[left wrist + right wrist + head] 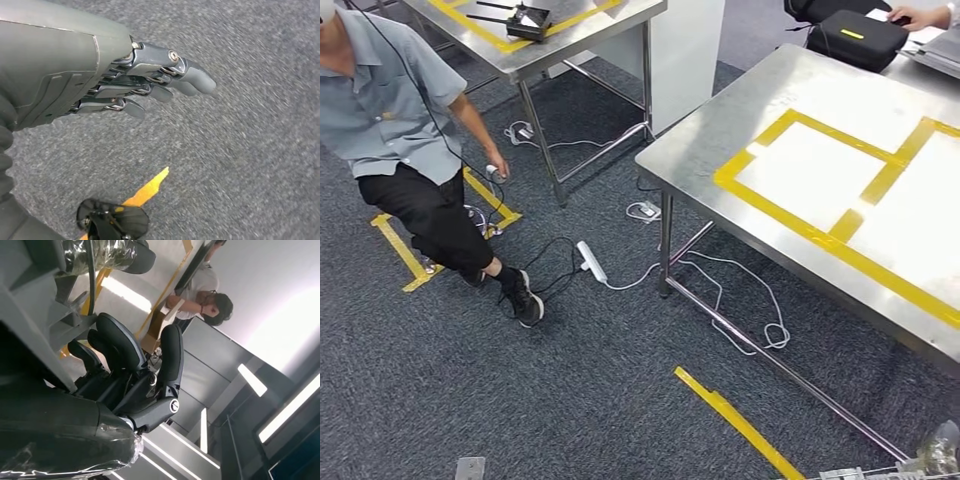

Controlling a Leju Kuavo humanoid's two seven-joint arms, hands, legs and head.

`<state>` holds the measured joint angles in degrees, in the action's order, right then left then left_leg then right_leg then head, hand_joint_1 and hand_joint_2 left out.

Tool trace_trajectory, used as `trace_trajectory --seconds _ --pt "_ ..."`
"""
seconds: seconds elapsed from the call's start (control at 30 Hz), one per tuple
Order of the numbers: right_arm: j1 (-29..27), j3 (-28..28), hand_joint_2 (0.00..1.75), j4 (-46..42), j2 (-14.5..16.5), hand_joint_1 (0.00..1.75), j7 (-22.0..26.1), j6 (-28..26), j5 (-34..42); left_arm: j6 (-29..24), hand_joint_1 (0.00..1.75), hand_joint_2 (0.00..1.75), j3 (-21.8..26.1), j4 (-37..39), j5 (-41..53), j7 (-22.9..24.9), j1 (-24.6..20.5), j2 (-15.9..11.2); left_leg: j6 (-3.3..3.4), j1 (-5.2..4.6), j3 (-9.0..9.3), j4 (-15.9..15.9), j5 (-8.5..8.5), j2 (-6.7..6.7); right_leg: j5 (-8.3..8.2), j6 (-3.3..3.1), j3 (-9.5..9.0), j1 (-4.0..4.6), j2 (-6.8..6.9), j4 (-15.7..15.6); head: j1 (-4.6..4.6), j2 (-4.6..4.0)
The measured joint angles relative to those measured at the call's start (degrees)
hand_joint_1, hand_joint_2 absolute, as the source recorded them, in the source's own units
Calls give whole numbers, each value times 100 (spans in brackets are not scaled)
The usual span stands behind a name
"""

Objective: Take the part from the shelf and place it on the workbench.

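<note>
With your right hand (132, 370) curled around the part (45, 315) and left hand (151, 85) flat and empty, bring it squarely over the table (697, 150) before lowering.

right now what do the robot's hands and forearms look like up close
The left hand has a smooth matte grey shell cover, dark metallic linked fingers with silver screws, and lighter grey rounded tips. The right hand has glossy black padded fingers and thumb on dark metal links with a silver pivot screw; crinkled clear plastic wrap covers its dark forearm.
</note>
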<state>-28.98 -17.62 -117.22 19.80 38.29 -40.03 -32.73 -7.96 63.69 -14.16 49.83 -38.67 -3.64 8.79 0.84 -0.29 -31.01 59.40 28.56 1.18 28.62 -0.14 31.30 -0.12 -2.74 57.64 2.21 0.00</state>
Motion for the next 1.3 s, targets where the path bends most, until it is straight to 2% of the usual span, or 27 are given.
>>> trace_trajectory --seconds 0.03,0.1,0.17,0.2,0.27,0.3,0.33,0.37,0.4,0.43,0.47,0.5,0.53,0.6,0.67,0.73,0.8,0.83,0.87,0.9,0.97,1.0,1.07,1.17,1.23,1.3 --pt "3 -4 175 -8 0 175 3 0 -1 2 0 175 1 0 2 4 -8 -2 19 -6 57 -149 -13 36 -8 20 20 0 -17 3 -4 0" --pt "4 -9 175 -27 0 175 6 0 -3 4 0 175 1 0 3 7 -20 9 28 -5 74 -239 -1 19 -28 77 64 0 -37 -6 -4 0" --pt "5 -17 175 -48 0 175 7 -1 -4 4 0 175 1 0 3 7 -25 23 59 20 82 -305 -48 -31 73 136 149 -2 35 118 -19 0" --pt "14 -22 175 -58 0 175 7 -1 -4 3 0 175 1 0 3 7 -25 28 75 34 86 -336 -69 -65 215 164 256 -5 94 334 -33 0" --pt "28 -28 175 -66 0 175 6 -1 -2 6 0 175 3 0 3 7 -18 27 94 31 76 -343 -76 -134 597 219 585 -27 192 1056 -49 0" --pt "30 -29 175 -66 0 175 6 -1 -2 10 0 175 4 0 3 7 -12 28 95 28 72 -340 -75 -169 723 245 735 -37 206 1388 -48 0" --pt "29 -30 175 -66 0 175 6 -1 -3 20 0 175 4 0 5 7 -8 29 94 26 70 -338 -74 -201 754 266 813 -45 213 1570 -46 0" --pt "30 -31 175 -68 0 175 7 -1 -13 34 0 175 5 0 11 7 -7 30 90 27 72 -335 -71 -229 676 282 786 -53 222 1538 -48 0" --pt "35 -32 175 -79 0 175 7 -1 -32 53 0 175 5 0 25 7 -9 33 81 30 76 -328 -65 -250 506 295 645 -63 244 1278 -48 0" --pt "47 -32 175 -107 -1 175 7 -1 -63 71 0 175 5 0 43 8 -14 34 63 29 81 -316 -54 -269 309 306 435 -74 291 887 -49 0" --pt "77 -32 175 -149 -3 175 7 -1 -97 85 0 175 5 0 67 10 -18 34 35 16 80 -291 -35 -285 176 309 231 -73 343 496 -55 0" --pt "118 -31 175 -204 -7 175 7 -1 -132 95 0 175 5 0 91 12 -22 32 5 0 72 -263 -20 -299 91 285 74 -75 383 205 -51 0" --pt "162 -31 175 -264 -17 175 7 -1 -164 99 0 175 5 0 111 16 -26 28 -24 -18 62 -241 -11 -315 73 253 -3 -70 404 60 -45 0" --pt "243 -35 175 -367 -80 175 7 -1 -218 111 0 175 4 0 156 22 -38 22 -67 -25 50 -219 -11 -350 77 165 -12 -63 372 33 -33 0" --pt "340 -45 175 -454 -172 175 8 -1 -251 125 0 175 3 0 195 25 -60 17 -116 -5 15 -116 87 -323 56 103 -6 -71 338 22 -28 0" --pt "471 -61 175 -522 -267 175 9 -1 -271 139 0 175 2 0 229 31 -72 16 -167 15 -192 373 405 -238 38 50 -6 -84 308 11 -13 0" --pt "586 -89 175 -553 -383 175 7 -1 -287 152 0 175 1 1 267 45 -66 19 -187 26 -534 1128 747 -194 34 27 4 -76 274 13 -8 0" --pt "633 -105 175 -559 -453 175 3 -1 -291 157 0 175 -1 1 283 52 -63 20 -184 28 -650 1370 799 -188 34 23 5 -70 255 14 -8 0" --pt "674 -119 175 -563 -518 175 -3 -1 -291 163 0 175 -3 2 296 55 -61 20 -170 28 -677 1414 737 -185 33 23 3 -63 236 15 -8 0" --pt "710 -133 175 -573 -587 175 -8 -1 -291 169 0 175 -5 2 308 58 -64 20 -146 27 -604 1243 574 -181 33 23 -3 -56 218 15 -8 0" --pt "776 -154 175 -608 -697 175 -13 0 -299 174 0 175 -9 2 324 59 -70 14 -64 10 -275 525 163 -147 35 26 -18 -41 191 16 -9 0" --pt "806 -160 175 -628 -745 175 -15 1 -309 175 0 175 -10 2 337 60 -74 6 -25 0 -126 188 38 -128 36 35 -15 -31 182 22 -10 0" --pt "859 -160 175 -652 -839 175 -31 1 -336 173 0 175 -13 2 362 64 -88 -7 12 -19 -7 -130 -14 -101 24 74 17 -21 179 28 -14 0" --pt "931 -72 175 -667 -1042 175 -201 1 -334 175 0 175 -17 2 396 76 -98 2 49 4 -9 -235 -60 -115 47 166 80 -29 195 51 -19 0" --pt "1005 72 175 -671 -1279 175 -485 40 -177 177 0 175 -19 2 413 79 -108 6 89 24 -2 -294 -105 -133 275 221 245 -39 214 397 -44 0" --pt "1114 258 175 -654 -1552 175 -894 199 217 179 0 175 -18 2 412 79 -112 0 109 9 -16 -293 -113 -154 609 267 550 -55 224 1089 -62 0"
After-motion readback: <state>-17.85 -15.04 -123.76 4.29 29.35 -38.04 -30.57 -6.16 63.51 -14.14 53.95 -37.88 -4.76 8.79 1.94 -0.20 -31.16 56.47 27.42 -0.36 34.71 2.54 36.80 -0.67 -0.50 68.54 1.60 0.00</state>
